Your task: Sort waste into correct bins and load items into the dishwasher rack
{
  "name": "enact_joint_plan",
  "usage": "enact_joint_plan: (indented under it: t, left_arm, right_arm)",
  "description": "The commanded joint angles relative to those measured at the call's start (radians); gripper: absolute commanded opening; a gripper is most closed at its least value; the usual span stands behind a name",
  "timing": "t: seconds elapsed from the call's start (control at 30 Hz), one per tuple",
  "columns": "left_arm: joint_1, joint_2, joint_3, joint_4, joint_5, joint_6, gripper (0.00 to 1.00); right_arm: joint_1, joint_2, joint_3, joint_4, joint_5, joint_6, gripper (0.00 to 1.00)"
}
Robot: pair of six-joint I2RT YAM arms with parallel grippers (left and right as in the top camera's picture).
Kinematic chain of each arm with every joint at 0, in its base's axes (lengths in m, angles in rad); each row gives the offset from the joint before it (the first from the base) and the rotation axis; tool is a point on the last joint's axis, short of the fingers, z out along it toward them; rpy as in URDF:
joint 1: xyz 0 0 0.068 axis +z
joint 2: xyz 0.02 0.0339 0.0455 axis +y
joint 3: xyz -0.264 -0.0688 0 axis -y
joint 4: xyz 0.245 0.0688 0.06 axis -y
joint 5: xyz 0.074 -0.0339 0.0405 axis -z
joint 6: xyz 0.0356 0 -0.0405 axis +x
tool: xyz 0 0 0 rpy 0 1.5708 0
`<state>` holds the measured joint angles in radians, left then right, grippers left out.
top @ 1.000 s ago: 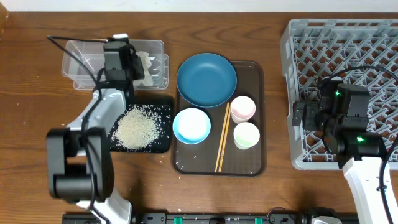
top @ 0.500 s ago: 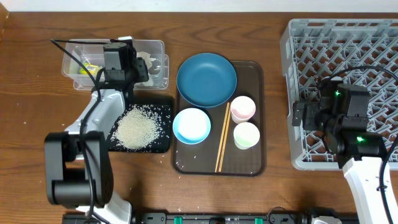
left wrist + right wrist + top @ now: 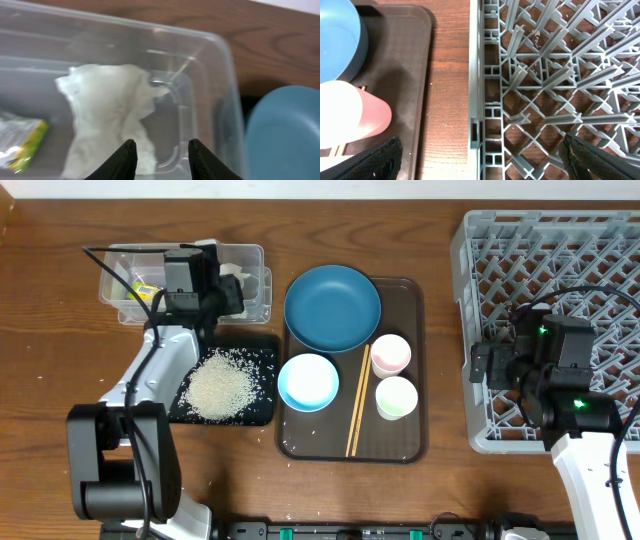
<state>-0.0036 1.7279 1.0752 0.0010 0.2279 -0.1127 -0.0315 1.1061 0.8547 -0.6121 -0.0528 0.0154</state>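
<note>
My left gripper hangs open and empty over the clear tub. In the left wrist view its gripper stands just above the crumpled white tissue, with the yellow-green wrapper to the left. Rice is heaped on the black tray. The dark blue plate, light blue bowl, pink cup, white-green cup and chopsticks sit on the brown tray. My right gripper is open wide and empty over the grey rack's left rim.
A strip of bare wooden table lies between the brown tray and the rack. A few rice grains lie scattered on the brown tray and on the table near the black tray. The plate's rim shows just right of the tub.
My left arm has shifted slightly right over the tub, uncovering the yellow-green wrapper. The right arm has not moved.
</note>
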Motion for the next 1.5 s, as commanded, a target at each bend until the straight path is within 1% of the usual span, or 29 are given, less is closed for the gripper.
enact_joint_plan:
  t: [0.0, 0.1, 0.27, 0.53, 0.7, 0.83, 1.0, 1.07, 1.2, 1.37, 1.47]
  left_arm:
    - [-0.023, -0.011, 0.007, 0.008, 0.048, -0.016, 0.37]
    - [-0.038, -0.009, 0.007, 0.02, 0.044, -0.016, 0.37]
    - [-0.063, -0.008, 0.007, 0.021, -0.053, -0.016, 0.37]
    - [-0.092, -0.003, 0.007, -0.008, -0.061, -0.016, 0.36]
    - [-0.11, 0.012, 0.007, -0.02, -0.131, -0.015, 0.36]
    - [-0.117, 0.016, 0.007, -0.027, -0.138, 0.013, 0.36]
    - [-0.117, 0.016, 0.007, -0.023, -0.219, 0.027, 0.36]
    - [-0.117, 0.016, 0.007, -0.018, -0.222, 0.055, 0.36]
    - [-0.121, 0.016, 0.007, -0.016, -0.208, 0.06, 0.36]
    - [-0.137, 0.016, 0.007, -0.008, -0.112, 0.06, 0.36]
    - [-0.138, 0.016, 0.007, -0.007, -0.104, 0.06, 0.36]
  right_arm:
    - [0.018, -0.001, 0.021, -0.001, -0.008, 0.014, 0.99]
    - [0.018, -0.001, 0.021, -0.001, -0.008, 0.014, 0.99]
    - [0.018, -0.001, 0.021, -0.001, -0.008, 0.014, 0.99]
    - [0.018, -0.001, 0.021, -0.001, -0.008, 0.026, 0.99]
    - [0.018, -0.001, 0.021, -0.001, -0.008, 0.026, 0.99]
    - [0.018, -0.001, 0.021, -0.001, -0.008, 0.026, 0.99]
    - [0.018, -0.001, 0.021, -0.002, -0.008, 0.026, 0.99]
    - [0.018, -0.001, 0.021, -0.002, -0.008, 0.026, 0.99]
    - [0.018, -0.001, 0.021, -0.001, -0.008, 0.026, 0.99]
    - [0.018, -0.001, 0.021, -0.002, -0.008, 0.026, 0.99]
    - [0.018, -0.001, 0.021, -0.002, -0.008, 0.026, 0.99]
